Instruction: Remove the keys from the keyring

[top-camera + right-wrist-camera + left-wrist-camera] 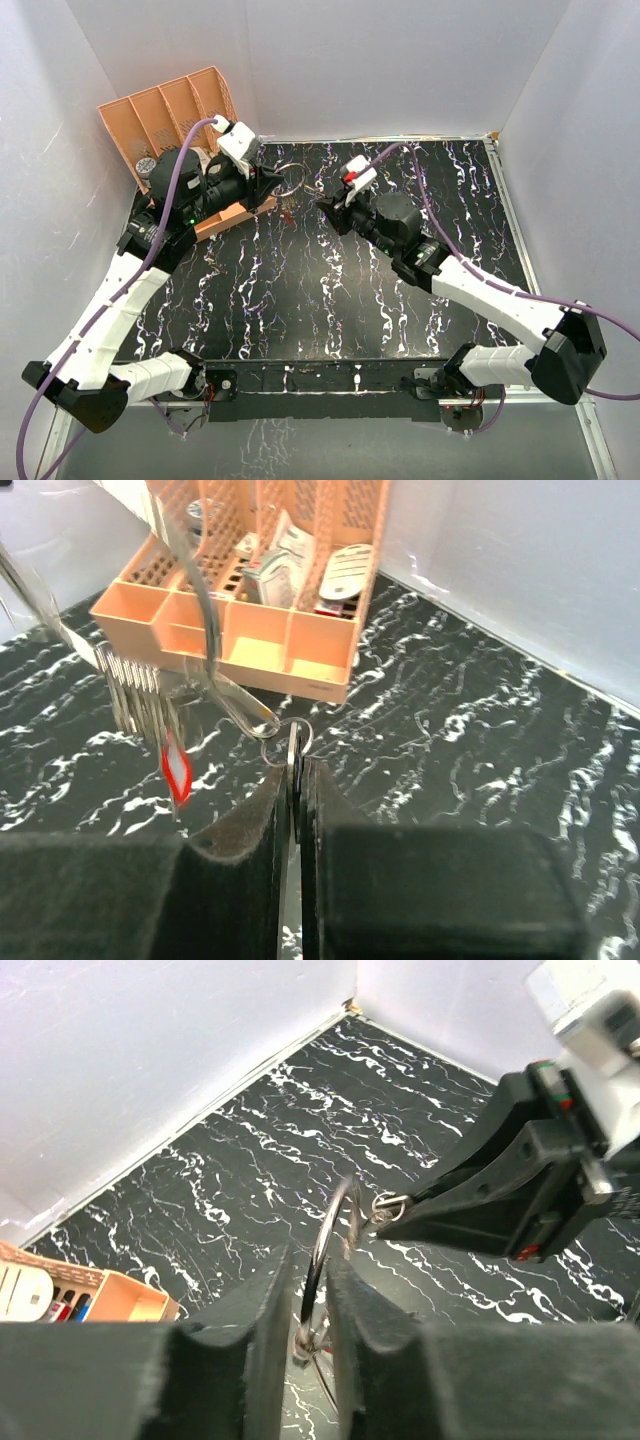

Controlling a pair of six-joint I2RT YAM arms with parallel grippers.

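At the bottom of the right wrist view, the right gripper has its two fingers pressed almost together on a small metal loop. That loop is linked to the keyring, a thin silvery ring held up off the black marbled table. A bunch of silver keys hangs from the ring at the left of the frame, with the red key dangling lowest.

In the left wrist view, the left gripper fills the lower edge of the frame. Its fingers are opening around the near part of the ring, which rises between them towards the right gripper's tip.

Further back, in the upper left of the top view, an orange tray stands against the corner walls.
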